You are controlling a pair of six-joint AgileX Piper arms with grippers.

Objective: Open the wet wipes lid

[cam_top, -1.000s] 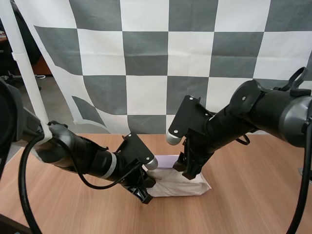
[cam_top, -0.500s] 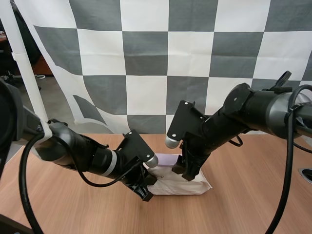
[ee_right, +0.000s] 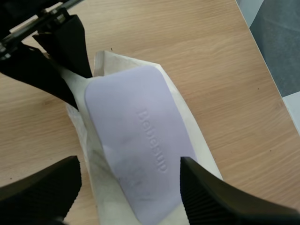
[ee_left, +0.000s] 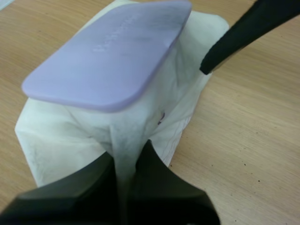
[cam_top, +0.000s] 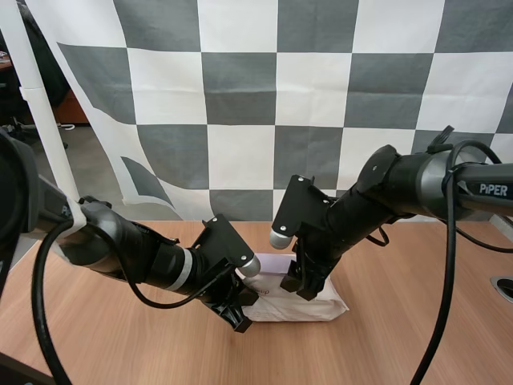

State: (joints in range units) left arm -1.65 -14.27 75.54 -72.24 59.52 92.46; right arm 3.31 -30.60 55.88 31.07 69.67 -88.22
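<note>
The wet wipes pack (cam_top: 319,305) lies on the table (cam_top: 417,321) between the two arms, its lilac lid (ee_right: 140,150) flat and shut. Seen from the high view, the left gripper (ee_left: 125,159) is at the pack's 8 o'clock end, its fingers clamped on a fold of the white wrapper (ee_left: 70,131), which looks like a sound anchor. The right gripper (ee_right: 129,164) hangs over the lid towards the pack's 11 o'clock, its fingers wide apart, one on each side of the lid, holding nothing; whether a tip touches the wrapper I cannot tell. To do this step well, I judge the right hand should catch a fingertip under the lid's free edge and lift it in an arc about the hinge while the left pins the pack down, so the pack does not rise with it
</note>
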